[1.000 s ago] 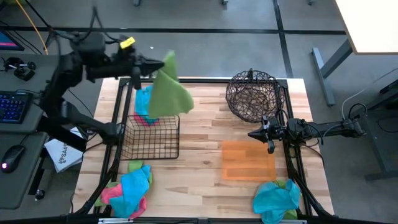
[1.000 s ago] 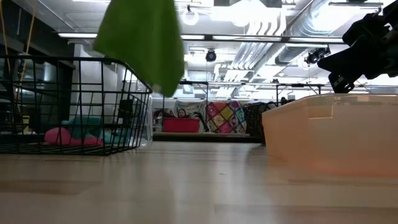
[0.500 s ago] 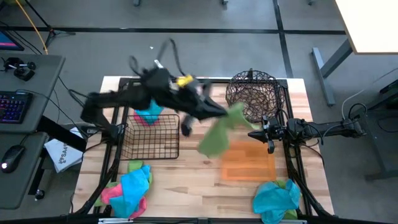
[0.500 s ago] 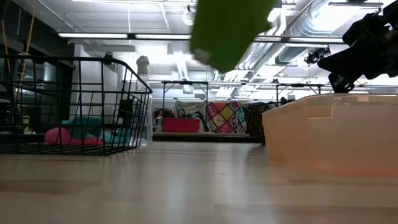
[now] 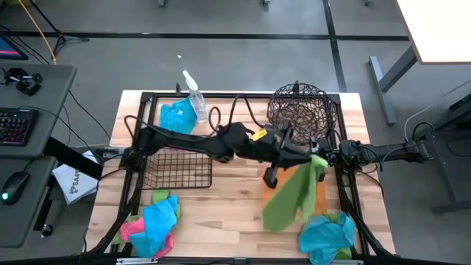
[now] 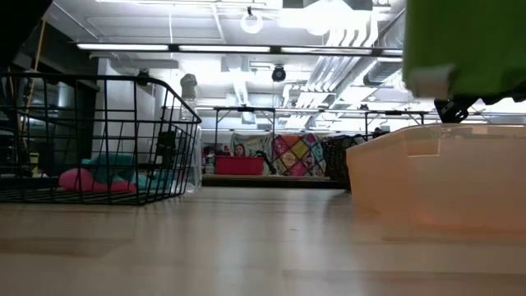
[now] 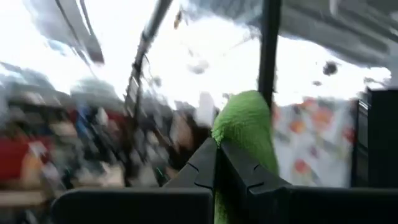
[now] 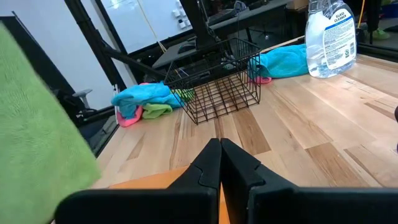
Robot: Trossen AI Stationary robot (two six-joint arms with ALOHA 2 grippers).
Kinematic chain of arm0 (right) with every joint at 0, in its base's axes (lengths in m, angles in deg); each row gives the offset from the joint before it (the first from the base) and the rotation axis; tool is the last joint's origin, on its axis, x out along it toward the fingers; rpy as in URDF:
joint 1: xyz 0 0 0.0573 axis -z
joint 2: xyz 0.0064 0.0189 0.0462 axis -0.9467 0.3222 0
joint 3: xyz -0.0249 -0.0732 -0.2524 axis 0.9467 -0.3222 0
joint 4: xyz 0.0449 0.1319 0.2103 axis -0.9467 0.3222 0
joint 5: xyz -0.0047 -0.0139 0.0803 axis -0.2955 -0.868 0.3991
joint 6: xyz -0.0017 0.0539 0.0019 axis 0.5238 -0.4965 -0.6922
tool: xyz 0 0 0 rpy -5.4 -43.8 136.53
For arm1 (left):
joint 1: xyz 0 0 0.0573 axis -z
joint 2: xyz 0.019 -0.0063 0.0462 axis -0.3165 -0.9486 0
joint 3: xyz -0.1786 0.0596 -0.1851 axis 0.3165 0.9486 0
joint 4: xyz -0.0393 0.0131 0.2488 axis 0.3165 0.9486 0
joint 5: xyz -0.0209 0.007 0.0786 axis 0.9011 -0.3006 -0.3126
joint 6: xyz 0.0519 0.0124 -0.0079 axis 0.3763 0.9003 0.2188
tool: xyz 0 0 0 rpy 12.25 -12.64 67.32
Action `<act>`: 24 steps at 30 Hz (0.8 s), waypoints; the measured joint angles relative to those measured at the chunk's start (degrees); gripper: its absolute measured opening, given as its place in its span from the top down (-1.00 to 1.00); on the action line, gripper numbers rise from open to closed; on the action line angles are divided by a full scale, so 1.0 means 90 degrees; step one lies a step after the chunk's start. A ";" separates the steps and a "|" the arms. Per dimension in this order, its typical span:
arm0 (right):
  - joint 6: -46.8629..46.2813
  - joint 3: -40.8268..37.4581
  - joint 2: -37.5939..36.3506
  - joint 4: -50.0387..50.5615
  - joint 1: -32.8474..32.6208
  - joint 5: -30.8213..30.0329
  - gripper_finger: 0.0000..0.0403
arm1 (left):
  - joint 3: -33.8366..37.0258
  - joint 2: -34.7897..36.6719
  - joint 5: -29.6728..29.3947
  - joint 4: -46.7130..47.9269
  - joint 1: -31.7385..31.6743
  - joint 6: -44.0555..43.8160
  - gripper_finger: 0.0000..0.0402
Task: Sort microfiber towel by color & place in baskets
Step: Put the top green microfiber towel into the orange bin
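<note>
Over orange tray [image 5: 318,197], green towel [image 5: 290,196] hanging lengthwise.

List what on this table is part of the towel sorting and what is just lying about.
Part of the job:
- green towel, held by the left claw over the orange tray
- wire-grid basket
- woven bowl basket
- towel piles near the table's edges
- right claw, waiting beside the tray

Lying about:
- spray bottle

fuzzy green cloth towel [image 5: 291,197], wooden table [image 5: 235,206]
</note>
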 joint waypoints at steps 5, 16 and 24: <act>0.0000 0.0000 0.0000 -0.0002 0.0000 0.0000 1.00 | -0.0002 -0.0138 -0.0131 -0.0685 -0.0139 -0.0014 1.00; 0.0000 0.0000 0.0000 -0.0002 0.0000 0.0000 1.00 | -0.0003 -0.0139 0.0062 0.0545 0.0129 -0.0011 1.00; 0.0000 0.0000 0.0000 0.0000 0.0000 0.0000 1.00 | 0.0800 -0.0137 -0.0269 0.0868 0.0422 -0.0049 1.00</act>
